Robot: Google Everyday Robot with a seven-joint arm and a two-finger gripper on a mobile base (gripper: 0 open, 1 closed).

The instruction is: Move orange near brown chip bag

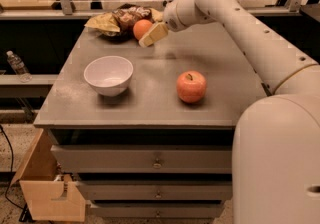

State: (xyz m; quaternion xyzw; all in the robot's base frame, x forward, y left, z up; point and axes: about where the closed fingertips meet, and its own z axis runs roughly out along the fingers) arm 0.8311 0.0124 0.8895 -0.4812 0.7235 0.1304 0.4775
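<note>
Currently the orange (142, 28) sits far-left on the tabletop (150, 100), just beside the brown chip bag (128, 17). The end effector (150, 36) is at the orange's right; it's spread wide. The apple (191, 86) is nearer.

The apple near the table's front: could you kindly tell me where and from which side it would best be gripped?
Probably across its round middle, coming down from above: the apple stands upright, stem up, well apart from the bowl, so both flanks are free. The gripper is at the table's far edge, beside the orange and the brown chip bag.
</note>
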